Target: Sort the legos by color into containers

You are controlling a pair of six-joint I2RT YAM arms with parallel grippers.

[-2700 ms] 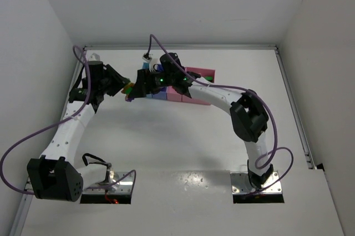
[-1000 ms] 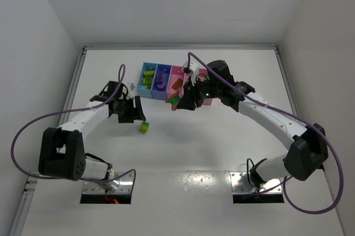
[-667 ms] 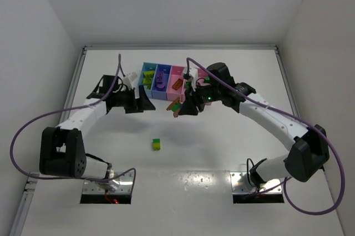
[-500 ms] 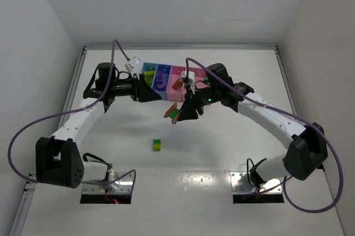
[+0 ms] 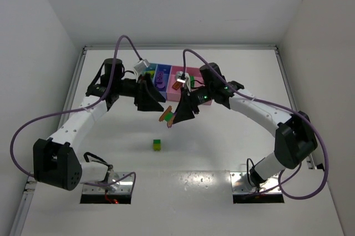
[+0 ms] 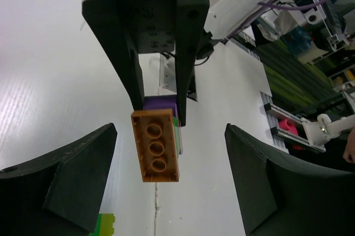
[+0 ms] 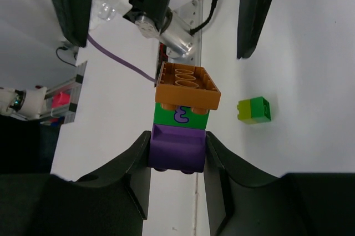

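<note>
My right gripper point(image 7: 177, 142) is shut on the purple bottom brick of a short lego stack point(image 5: 167, 116), purple, green, orange point(image 7: 187, 89) outermost, held above the table. The left gripper point(image 5: 153, 100) is open and faces that stack end-on. The orange brick point(image 6: 156, 146) hangs between its spread fingers point(image 6: 72, 175) without touching them. A green and yellow lego point(image 5: 157, 145) lies alone on the table, also showing as the green-yellow lego point(image 7: 254, 110) in the right wrist view. The containers point(image 5: 164, 70) sit behind both grippers, partly hidden by the arms.
White walls enclose the table on the left, far side and right. Purple cables loop over both arms. The arm bases point(image 5: 108, 187) are bolted at the near edge.
The green and yellow lego left the left gripper and came to rest nearer the front. That gripper opened, rose and swung right toward the stack. The right gripper carried the stack toward the near edge and to the right.
</note>
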